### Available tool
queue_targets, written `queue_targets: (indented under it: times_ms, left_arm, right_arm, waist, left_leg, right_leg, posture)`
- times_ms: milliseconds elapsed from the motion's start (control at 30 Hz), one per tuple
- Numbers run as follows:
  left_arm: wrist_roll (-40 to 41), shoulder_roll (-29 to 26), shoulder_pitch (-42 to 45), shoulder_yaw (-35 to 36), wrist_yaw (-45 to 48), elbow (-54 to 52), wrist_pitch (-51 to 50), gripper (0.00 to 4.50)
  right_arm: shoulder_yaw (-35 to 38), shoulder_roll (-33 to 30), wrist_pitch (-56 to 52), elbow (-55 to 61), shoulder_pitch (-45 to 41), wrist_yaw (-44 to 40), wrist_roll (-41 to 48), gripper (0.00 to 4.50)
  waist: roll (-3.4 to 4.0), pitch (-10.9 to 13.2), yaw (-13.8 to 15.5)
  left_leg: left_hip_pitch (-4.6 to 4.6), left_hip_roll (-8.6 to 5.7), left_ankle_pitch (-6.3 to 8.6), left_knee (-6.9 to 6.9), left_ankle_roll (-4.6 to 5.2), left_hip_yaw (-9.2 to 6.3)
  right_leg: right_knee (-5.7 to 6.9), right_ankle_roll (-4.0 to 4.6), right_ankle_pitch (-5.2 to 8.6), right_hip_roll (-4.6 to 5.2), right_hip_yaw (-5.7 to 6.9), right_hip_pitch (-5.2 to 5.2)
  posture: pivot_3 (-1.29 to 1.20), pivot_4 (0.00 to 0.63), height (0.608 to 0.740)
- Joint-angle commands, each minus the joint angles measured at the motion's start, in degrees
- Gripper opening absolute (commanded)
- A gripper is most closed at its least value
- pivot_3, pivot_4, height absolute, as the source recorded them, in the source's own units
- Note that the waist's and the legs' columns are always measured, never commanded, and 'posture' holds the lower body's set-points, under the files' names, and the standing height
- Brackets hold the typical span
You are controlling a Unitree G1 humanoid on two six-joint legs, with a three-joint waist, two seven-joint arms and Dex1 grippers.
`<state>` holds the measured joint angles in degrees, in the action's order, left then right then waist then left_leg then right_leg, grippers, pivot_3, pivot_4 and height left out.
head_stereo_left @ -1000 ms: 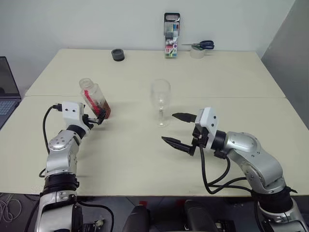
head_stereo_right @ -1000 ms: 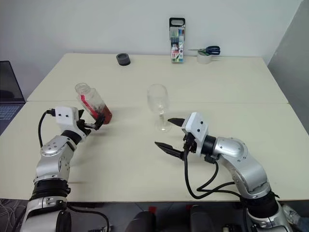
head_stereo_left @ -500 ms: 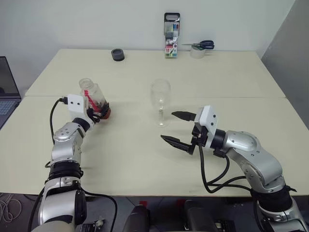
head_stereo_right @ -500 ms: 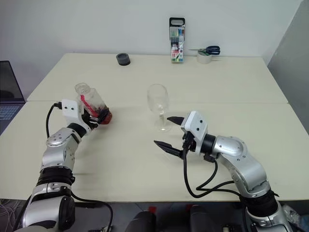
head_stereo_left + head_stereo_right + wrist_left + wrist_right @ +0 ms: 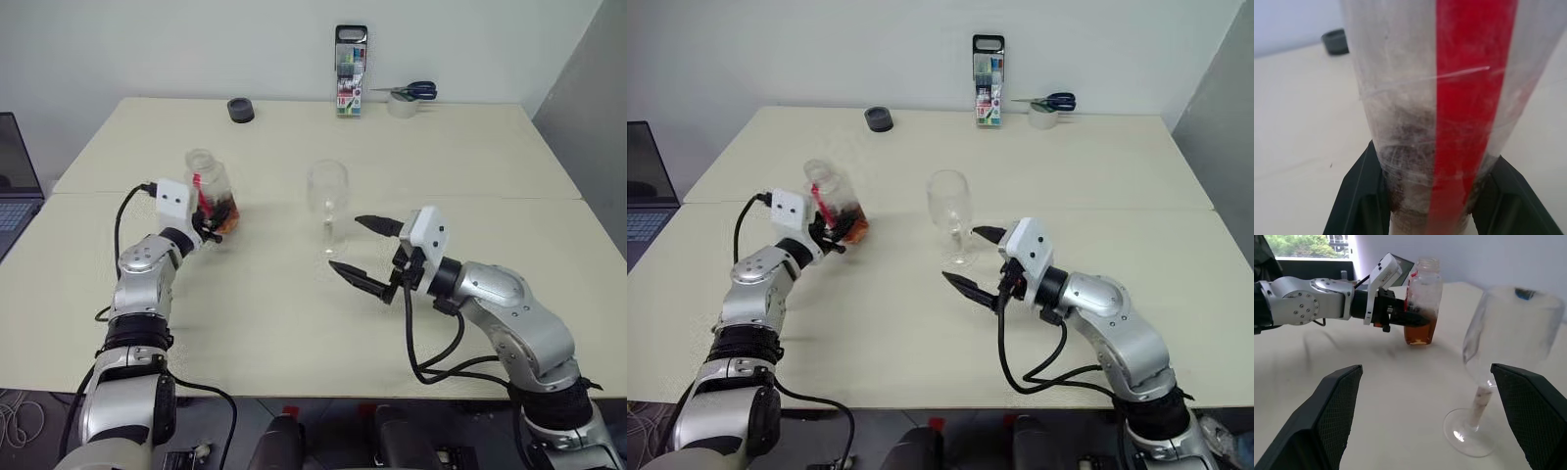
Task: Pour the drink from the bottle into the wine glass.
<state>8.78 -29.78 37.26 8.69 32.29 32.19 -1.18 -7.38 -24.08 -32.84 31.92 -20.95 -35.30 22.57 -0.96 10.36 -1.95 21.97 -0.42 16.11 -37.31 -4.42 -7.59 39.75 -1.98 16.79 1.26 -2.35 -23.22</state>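
The bottle (image 5: 210,188), clear plastic with a red strip and an open mouth, stands nearly upright at the table's left. The reddish-brown drink (image 5: 226,212) fills only its bottom. My left gripper (image 5: 209,229) is shut on the bottle's lower part; in the left wrist view both black fingers (image 5: 1359,196) press its sides. I cannot tell whether the base touches the table. The empty wine glass (image 5: 327,199) stands upright at the middle, to the right of the bottle. My right gripper (image 5: 347,243) is open just right of the stem, holding nothing, and the right wrist view shows the wine glass (image 5: 1508,333) between its fingers (image 5: 1327,416).
Along the table's far edge are a black round object (image 5: 239,110), an upright marker box (image 5: 350,70) and scissors on a tape roll (image 5: 404,95). A laptop (image 5: 12,186) sits off the left edge. A seam (image 5: 490,197) runs across the table.
My left gripper closed on the bottle and carried it to the right and slightly up, toward the wine glass. The bottle stayed nearly upright. The right gripper stayed open and hardly moved.
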Motion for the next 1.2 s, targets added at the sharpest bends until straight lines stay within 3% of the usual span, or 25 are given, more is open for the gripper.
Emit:
queue_targets:
  times_ms: [33,200,500,900,1200]
  left_arm:
    - [-3.08,-0.57,5.03,-3.41,-0.18,-7.26,0.27,1.66]
    - [-10.69,-1.41,11.10,-9.65,-0.65,-8.35,5.65,1.66]
    - [-19.31,-3.62,18.34,-15.04,-1.83,0.94,18.77,1.66]
    - [-32.44,-8.04,24.68,-20.41,-11.50,13.19,37.92,1.66]
    - [-39.74,-9.82,28.73,-23.07,-18.98,17.84,42.39,1.66]
  right_arm:
    - [3.70,-0.43,-1.84,2.95,0.03,1.39,2.84,4.50]
    - [6.02,-1.41,-3.35,1.75,-0.49,1.76,4.21,4.50]
    - [8.27,-2.82,-0.30,-2.59,-1.60,-0.08,4.45,4.50]
    - [9.50,-3.80,1.34,-4.59,-1.34,-0.62,5.13,4.50]
    - [9.87,-3.70,0.30,-3.45,-3.31,-0.89,6.55,4.50]
  waist:
    - [-0.01,0.00,0.04]
    - [-0.01,0.01,0.05]
    - [-0.02,0.02,-0.92]
    - [-0.03,0.03,-1.04]
    - [-0.03,0.03,-1.24]
  left_leg:
    - [0.03,0.00,0.00,-0.02,0.00,-0.02]
    - [0.05,-0.03,0.01,-0.15,0.01,0.04]
    - [0.04,-0.02,0.05,-0.17,0.08,0.06]
    - [0.09,-0.06,0.06,-0.22,0.11,0.05]
    - [0.10,-0.06,0.13,-0.25,0.23,0.04]
  right_leg:
    - [0.00,0.00,0.00,0.00,0.01,0.00]
    - [0.07,0.00,0.00,-0.02,-0.02,0.00]
    - [0.12,0.00,0.00,-0.06,-0.02,-0.01]
    - [0.12,-0.01,0.00,-0.03,-0.02,-0.01]
    - [0.14,-0.01,0.00,-0.04,-0.01,-0.02]
  posture:
    - [0.00,0.150,0.740]
    - [0.00,0.150,0.740]
    - [0.00,0.150,0.740]
    - [0.00,0.150,0.740]
    - [0.00,0.150,0.740]
